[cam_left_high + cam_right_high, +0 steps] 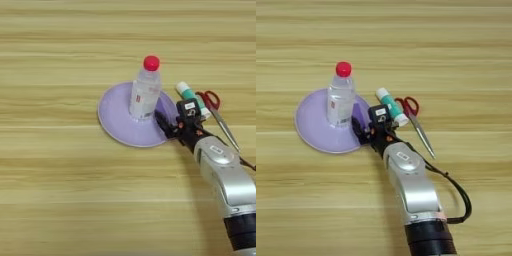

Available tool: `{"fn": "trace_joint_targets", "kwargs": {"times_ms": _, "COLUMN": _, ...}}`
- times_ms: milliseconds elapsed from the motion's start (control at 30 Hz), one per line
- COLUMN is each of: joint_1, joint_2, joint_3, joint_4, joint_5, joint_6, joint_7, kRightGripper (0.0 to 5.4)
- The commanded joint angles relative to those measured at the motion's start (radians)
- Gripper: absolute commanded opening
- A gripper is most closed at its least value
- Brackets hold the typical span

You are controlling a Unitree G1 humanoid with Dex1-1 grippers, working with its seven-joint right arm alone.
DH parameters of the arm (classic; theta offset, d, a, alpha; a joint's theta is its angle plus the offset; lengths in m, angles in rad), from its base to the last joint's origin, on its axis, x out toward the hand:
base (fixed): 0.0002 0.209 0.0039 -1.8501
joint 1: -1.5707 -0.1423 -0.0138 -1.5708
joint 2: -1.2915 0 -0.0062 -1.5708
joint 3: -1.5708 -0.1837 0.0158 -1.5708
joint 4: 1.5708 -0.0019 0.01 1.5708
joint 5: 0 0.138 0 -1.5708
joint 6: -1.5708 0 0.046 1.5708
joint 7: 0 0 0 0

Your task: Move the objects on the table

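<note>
Silver and bulky, the robot's right forearm (411, 187) comes up from the bottom edge, with a black cable (458, 197) looping off its right side. At its far end sits the tool (162, 121), its black fingers reaching over the near right rim of a lilac plate (117, 125). From where I stand I cannot tell whether those fingers are spread or pressed together; they show only as one dark shape against the plate, just beside the foot of the bottle and, as far as I can see, with nothing between them.

On the plate stands a clear plastic bottle (145, 92), upright, with a red cap and a white label, placed near the plate's middle. Just to the right of the plate, off it and lying on the table (60, 190), is a short teal-and-white tube (390, 106), set at a slant with its white cap pointing away and to the left. Its near end lies close behind the black block of the tool's wrist.

Right of the tube lies a pair of scissors (417, 122), red handles farther away and nearly touching the tube, grey blades closed and pointing toward the near right. Light-yellow wood with long plank lines fills all else.
</note>
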Motion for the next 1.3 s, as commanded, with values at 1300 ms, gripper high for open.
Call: {"fn": "trace_joint_targets", "kwargs": {"times_ms": 1300, "joint_1": 0.039, "joint_2": 0.005, "joint_3": 0.093, "joint_4": -0.219, "joint_5": -0.056, "joint_6": -0.022, "joint_7": 0.031, "kRightGripper": 5.39}}
